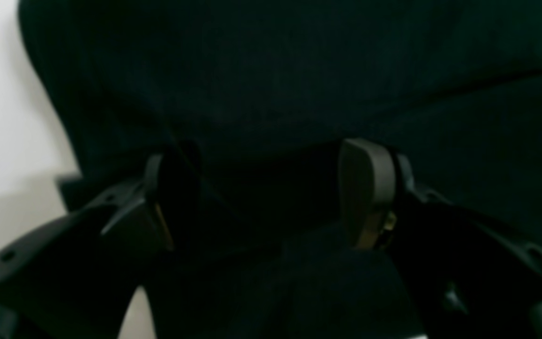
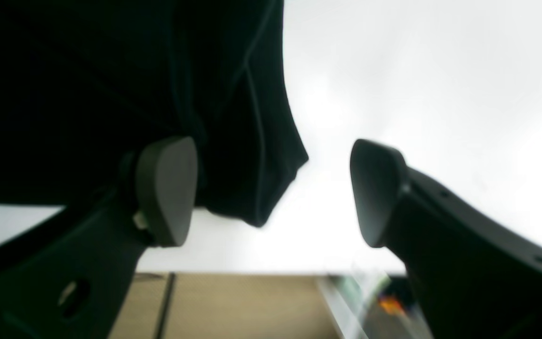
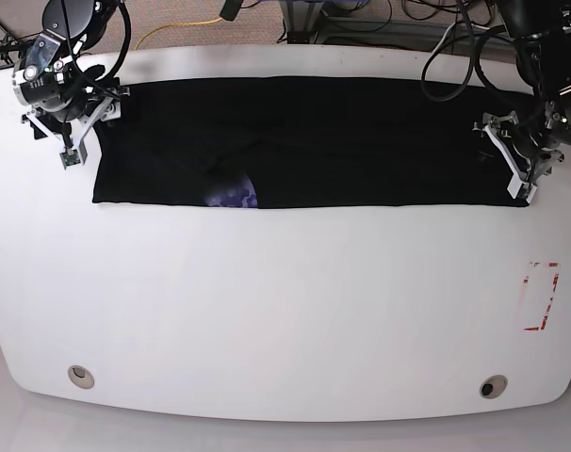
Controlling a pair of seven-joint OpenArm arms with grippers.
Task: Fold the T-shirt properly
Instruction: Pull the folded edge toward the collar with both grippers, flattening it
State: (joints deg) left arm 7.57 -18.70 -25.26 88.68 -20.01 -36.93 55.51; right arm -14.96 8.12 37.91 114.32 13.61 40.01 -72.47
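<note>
The black T-shirt (image 3: 304, 141) lies as a long flat band across the far part of the white table (image 3: 285, 301), with a blue-purple patch (image 3: 231, 196) at its near edge. My right gripper (image 3: 78, 127) is at the band's left end. In the right wrist view it (image 2: 271, 188) is open, and a cloth corner (image 2: 252, 188) lies loose between its fingers (image 2: 167, 188). My left gripper (image 3: 523, 169) is at the band's right end. Seen from the left wrist, that gripper (image 1: 271, 188) is open, its jaws spread wide over dark cloth (image 1: 299, 70).
A red-and-white rectangular mark (image 3: 540, 295) sits on the table near the right edge. Two round holes (image 3: 79, 376) (image 3: 493, 386) are near the front edge. Cables (image 3: 361, 14) run on the floor beyond the far edge.
</note>
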